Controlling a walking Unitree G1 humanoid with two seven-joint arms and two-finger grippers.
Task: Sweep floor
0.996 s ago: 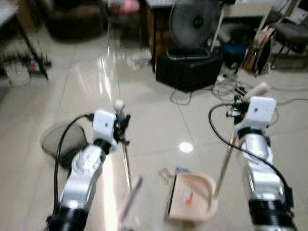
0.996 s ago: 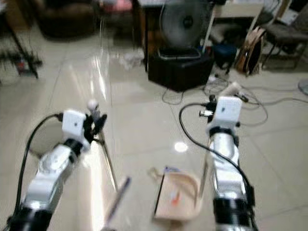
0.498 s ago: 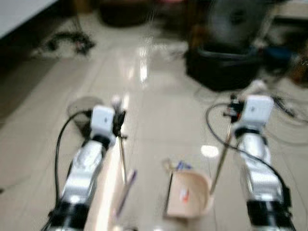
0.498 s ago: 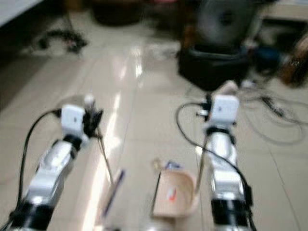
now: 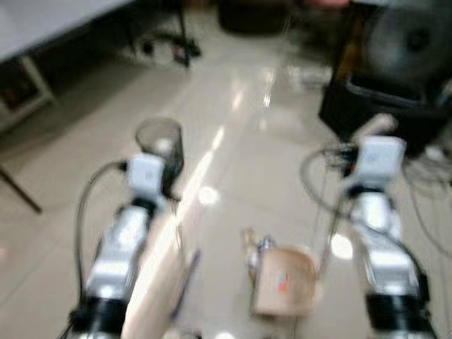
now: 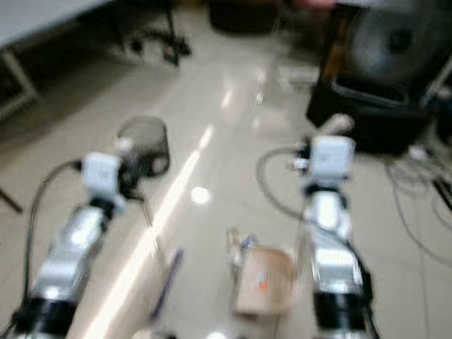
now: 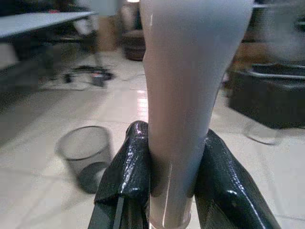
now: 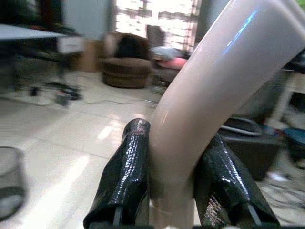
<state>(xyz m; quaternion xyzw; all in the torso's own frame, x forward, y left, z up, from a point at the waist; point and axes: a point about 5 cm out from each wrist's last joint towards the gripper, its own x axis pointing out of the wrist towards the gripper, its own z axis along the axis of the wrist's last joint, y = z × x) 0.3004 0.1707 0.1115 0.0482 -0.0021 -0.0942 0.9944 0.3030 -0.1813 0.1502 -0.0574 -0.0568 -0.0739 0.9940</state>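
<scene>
1. carrying both tools across the tiled floor (image 5: 240,169), the robot has the left gripper (image 7: 174,191) with its jaws pinched on the pale broom handle (image 7: 190,86), and the broom's thin shaft (image 5: 176,236) runs down to a purplish head (image 5: 185,282) low at the floor.
2. the right gripper (image 8: 174,191) has its jaws clamped on the curved cream dustpan handle (image 8: 214,90); the dustpan (image 5: 282,281) hangs low between the two arms, just beside the right one, with a small orange scrap (image 5: 282,284) inside and a bit of litter (image 5: 263,245) at its far left corner.
3. the head views are blurred, so the robot looks to be walking or turning rather than sweeping.
4. doing this step well, as a judgement: keep the dustpan level so the scrap stays in, keep both pinches firm on the smooth handles, and steer toward the mesh wastebasket (image 5: 159,145) ahead of the left arm if emptying is the aim.
5. watch the cables (image 6: 417,205) on the floor off to the right, near the black box (image 5: 385,106) and the fan (image 5: 406,42) on it.
6. against a second ago, the camera has swung left: the wastebasket now sits further up and in front, a counter (image 5: 42,21) has come in at upper left, and the box and fan have slid to the right edge.
7. both grips and the dustpan's load look unchanged.
</scene>
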